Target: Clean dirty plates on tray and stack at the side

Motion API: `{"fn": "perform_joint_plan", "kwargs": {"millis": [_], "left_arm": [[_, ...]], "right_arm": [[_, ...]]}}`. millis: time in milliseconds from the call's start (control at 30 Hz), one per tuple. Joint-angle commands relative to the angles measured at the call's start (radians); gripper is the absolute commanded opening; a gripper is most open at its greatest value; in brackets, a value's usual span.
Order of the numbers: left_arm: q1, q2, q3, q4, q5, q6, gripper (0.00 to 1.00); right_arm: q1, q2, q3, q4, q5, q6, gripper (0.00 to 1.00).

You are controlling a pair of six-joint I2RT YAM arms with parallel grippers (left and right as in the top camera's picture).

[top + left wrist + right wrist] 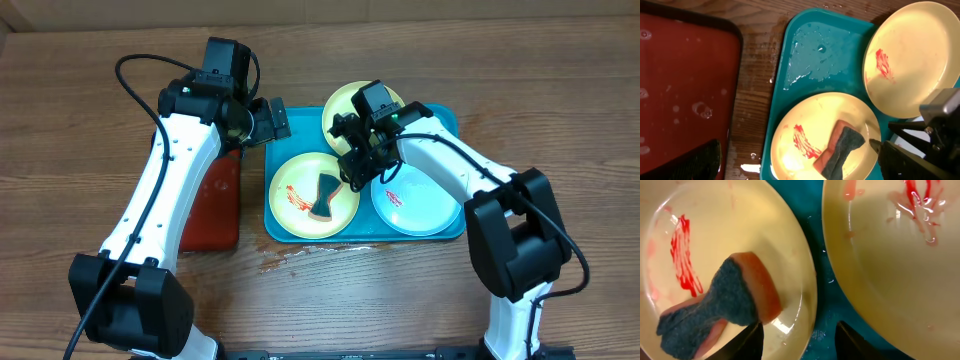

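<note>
We are holding the right end effector point(802, 340) partly open over the turquoise rectangular plastic tray point(810, 50). It is lining up on the orange, grey-backed sponge point(720, 305), probably to grip it for scrubbing. The sponge is lying on the red-smeared, yellow-green round plastic plate point(815, 112) in the tray's front-left part. The left end effector point(270, 122) is waiting at the tray's back-left corner, and it is wide open.

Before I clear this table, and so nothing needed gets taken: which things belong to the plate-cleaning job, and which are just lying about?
Job: turquoise tray, front yellow plate, back yellow plate, blue plate, sponge.
Lying about: red tray.
</note>
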Motion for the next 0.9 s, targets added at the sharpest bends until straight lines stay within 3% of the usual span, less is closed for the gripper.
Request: {"fn": "perform_joint_plan", "kwargs": {"millis": [0, 67, 200, 400, 667, 867], "left_arm": [[-0.003, 0.008, -0.003, -0.005, 0.033, 0.029, 1.00], [-0.003, 0.008, -0.004, -0.004, 0.059, 0.053, 1.00], [-0.017, 0.008, -0.008, -0.019, 0.062, 0.053, 0.86], [-0.074, 0.008, -0.078, -0.012, 0.132, 0.078, 0.84], [-0.140, 0.008, -0.219, 0.132, 0.152, 0.113, 0.70], [-0.161, 0.008, -0.312, 0.263, 0.158, 0.114, 0.67]], "right_arm": [[0.003, 0.037, 0.003, 0.019, -0.018, -0.025, 0.48], [0.003, 0.038, 0.003, 0.030, -0.018, -0.025, 0.47], [0.003, 0.039, 0.002, 0.067, -0.017, -0.025, 0.44], [0.002, 0.047, 0.002, 0.091, 0.000, -0.025, 0.37], [0.002, 0.050, 0.002, 0.082, 0.000, -0.013, 0.16], [0.002, 0.050, -0.001, 0.068, 0.000, -0.013, 0.14]]}}
